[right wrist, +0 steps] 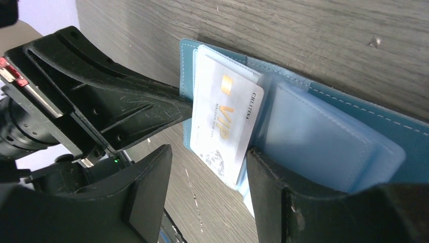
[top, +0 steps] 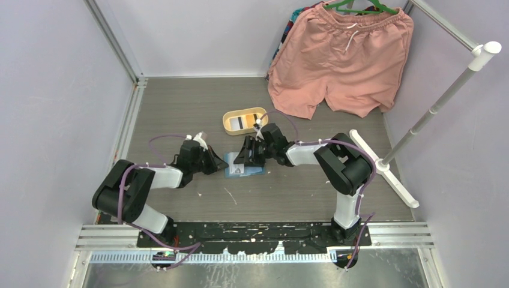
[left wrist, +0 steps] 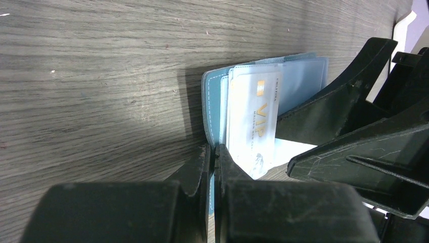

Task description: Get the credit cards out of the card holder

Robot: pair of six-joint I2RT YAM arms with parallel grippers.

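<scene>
- While you look down from above, the card holder point(top: 245, 168) lies open on the table point(top: 180, 108), with the yellow tray point(top: 231, 115) just beyond it. The left gripper point(top: 221, 167) meets its left edge and the right gripper point(top: 249, 159) hangs over its middle.
- In the left wrist view, your left jaws are pressed together on the holder's near edge, with a sliver of blue showing between them. A whitish VIP card point(left wrist: 255, 119) stands partway out of a pocket of the holder.
- In the right wrist view, your right fingers point(right wrist: 268, 182) stand part open on either side of the card's free corner. One sits against the holder's clear sleeve point(right wrist: 318, 142), the other is apart from the card, and nothing is gripped.
- Expect the card to be light, thin, stiff and slick, so it could slip from a shallow pinch. Take it by the end that sticks out of the holder, flat face to flat face.
- The holder looks soft and light and would likely drag along with the card, so the left clamp on its edge matters.
</scene>
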